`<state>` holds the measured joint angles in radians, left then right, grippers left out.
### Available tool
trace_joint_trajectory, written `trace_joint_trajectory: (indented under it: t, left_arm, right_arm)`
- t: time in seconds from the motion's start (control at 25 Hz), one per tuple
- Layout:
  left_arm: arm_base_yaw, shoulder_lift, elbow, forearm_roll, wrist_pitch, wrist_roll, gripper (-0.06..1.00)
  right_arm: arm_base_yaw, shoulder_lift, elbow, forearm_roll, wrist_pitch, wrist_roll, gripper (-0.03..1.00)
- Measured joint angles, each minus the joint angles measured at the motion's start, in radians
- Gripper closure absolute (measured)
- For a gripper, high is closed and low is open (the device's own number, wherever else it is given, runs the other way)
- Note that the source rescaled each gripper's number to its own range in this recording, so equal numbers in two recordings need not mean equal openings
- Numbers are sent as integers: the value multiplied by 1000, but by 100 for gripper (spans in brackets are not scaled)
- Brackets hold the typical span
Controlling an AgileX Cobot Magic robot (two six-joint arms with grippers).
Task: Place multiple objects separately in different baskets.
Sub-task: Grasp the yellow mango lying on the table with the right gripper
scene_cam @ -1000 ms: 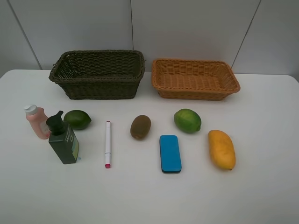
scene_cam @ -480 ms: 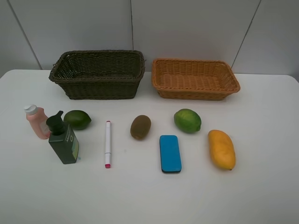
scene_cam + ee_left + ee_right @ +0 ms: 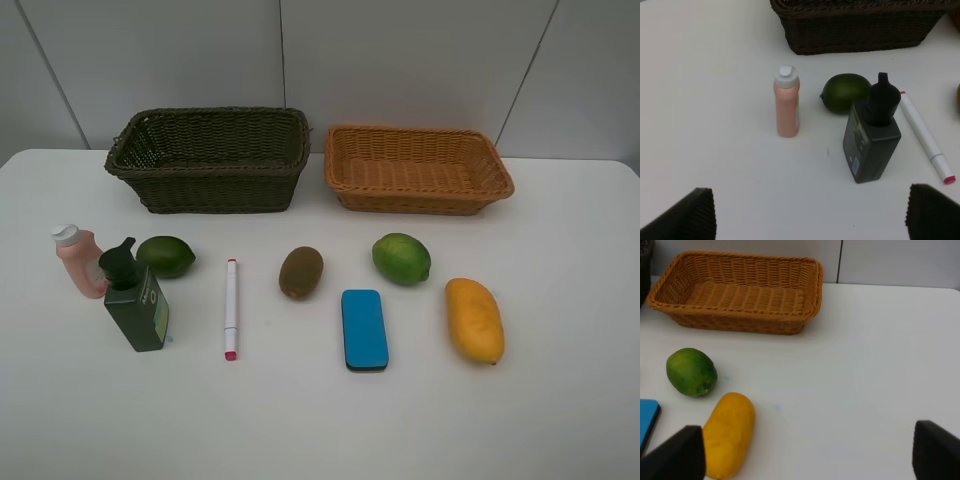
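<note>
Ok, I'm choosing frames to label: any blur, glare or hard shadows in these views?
Exterior high: even soft light, sharp, only faint shadows beside the mango and pump bottle. Left wrist: dimmer, greyish; the left end effector looks blurred at the frame edge. Right wrist: brighter, tan basket crisp, right end effector blurred too. No glare.

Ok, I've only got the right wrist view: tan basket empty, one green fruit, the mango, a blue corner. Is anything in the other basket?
Observer: Nothing shows inside the dark basket, seen from the high camera.
Operator: What's the blue thing?
Observer: A blue eraser block, lying flat between the kiwi and the mango.
Operator: Left gripper holding anything?
Observer: No, the left gripper is open and empty, with the pink bottle and pump bottle standing ahead of it.
</note>
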<state>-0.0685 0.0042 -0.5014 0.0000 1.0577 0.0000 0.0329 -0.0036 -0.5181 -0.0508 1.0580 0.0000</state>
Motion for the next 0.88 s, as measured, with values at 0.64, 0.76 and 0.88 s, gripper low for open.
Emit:
trace_joint_trajectory:
  t: [0.64, 0.76, 0.88]
  left_arm:
    - [0, 0, 0, 0, 0, 0, -5]
    - [0, 0, 0, 0, 0, 0, -5]
    - [0, 0, 0, 0, 0, 0, -5]
  right_arm:
    - [0, 109, -30, 15, -46, 6, -2]
    - [0, 223, -59, 40, -93, 6, -2]
    - [0, 355, -90, 56, -142, 6, -2]
